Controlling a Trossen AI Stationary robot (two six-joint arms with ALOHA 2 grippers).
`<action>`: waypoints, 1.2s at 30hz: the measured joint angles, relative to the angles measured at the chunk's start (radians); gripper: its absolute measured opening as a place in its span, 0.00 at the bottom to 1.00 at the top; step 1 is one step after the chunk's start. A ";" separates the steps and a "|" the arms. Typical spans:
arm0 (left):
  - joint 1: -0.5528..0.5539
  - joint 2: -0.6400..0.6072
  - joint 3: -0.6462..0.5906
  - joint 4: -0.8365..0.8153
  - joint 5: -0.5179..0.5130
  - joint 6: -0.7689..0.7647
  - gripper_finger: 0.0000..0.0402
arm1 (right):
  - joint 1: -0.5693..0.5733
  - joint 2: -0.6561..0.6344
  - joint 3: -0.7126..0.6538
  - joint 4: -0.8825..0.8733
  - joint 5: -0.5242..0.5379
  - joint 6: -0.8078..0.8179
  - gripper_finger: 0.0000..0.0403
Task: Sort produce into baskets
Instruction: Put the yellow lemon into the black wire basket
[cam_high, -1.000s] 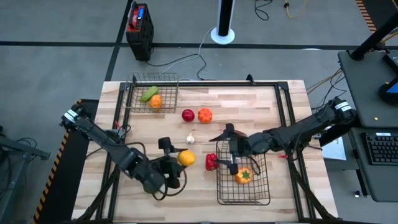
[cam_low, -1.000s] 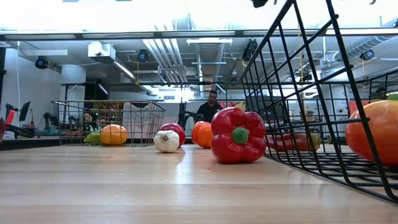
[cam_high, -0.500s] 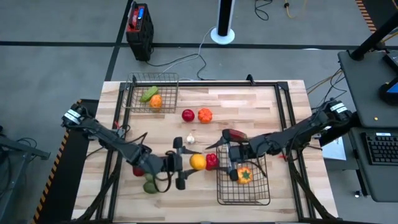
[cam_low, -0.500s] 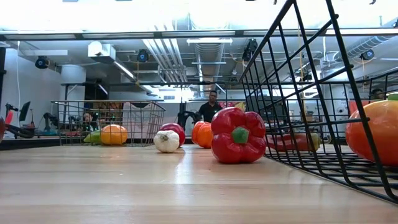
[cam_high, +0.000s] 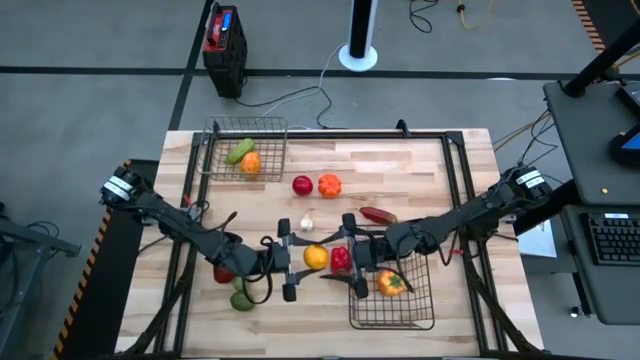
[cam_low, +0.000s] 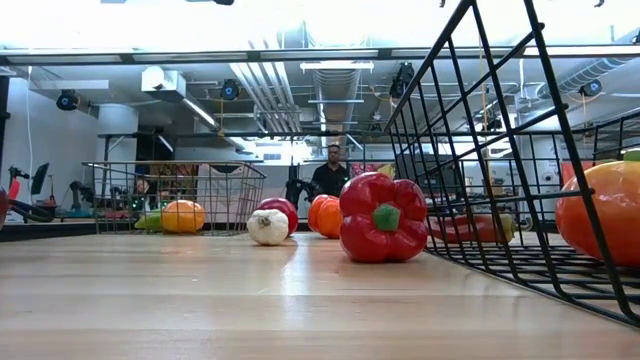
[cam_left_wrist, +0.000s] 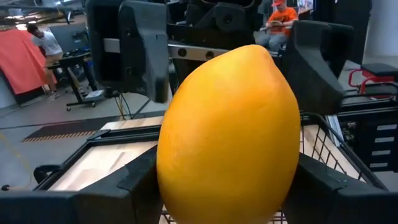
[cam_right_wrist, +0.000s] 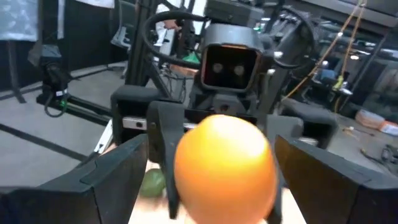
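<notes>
My left gripper (cam_high: 306, 258) is shut on a yellow-orange lemon (cam_high: 316, 257) above the table's middle. My right gripper (cam_high: 347, 257) faces it, open, its fingers (cam_right_wrist: 118, 180) standing on either side of the lemon (cam_right_wrist: 224, 165) without touching it. A red bell pepper (cam_low: 382, 218) sits on the table below, beside the larger basket (cam_high: 415, 300), which holds an orange pepper (cam_high: 389, 284). The smaller basket (cam_high: 262, 128) at the far left holds a green piece and an orange piece. My left gripper pinches the lemon's two sides (cam_left_wrist: 171, 168) between its two fingers. The fingers lie level and come from the table's left. The lemon is lifted clear of the table.
A red apple (cam_high: 302, 185), an orange piece (cam_high: 329, 185), a white garlic (cam_high: 306, 224) and a red chili (cam_high: 377, 215) lie on the table. A red piece (cam_high: 224, 272) and a green piece (cam_high: 241, 299) lie by the left arm. People show beyond the table.
My left gripper has carried the lemon toward the table's right edge, up to my right gripper, uncovering the red and green pieces. My right gripper has gone toward the near left and now stands around the lemon, uncovering the chili.
</notes>
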 joint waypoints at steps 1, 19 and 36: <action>0.000 0.000 0.000 -0.002 0.001 0.001 0.58 | -0.001 0.008 0.007 -0.003 -0.004 0.001 0.83; -0.001 0.029 0.008 0.048 0.021 0.008 0.58 | -0.019 0.035 0.034 -0.003 -0.034 0.017 0.58; -0.001 0.009 0.008 -0.089 -0.034 -0.059 0.75 | -0.029 -0.020 0.049 -0.131 -0.027 0.119 0.59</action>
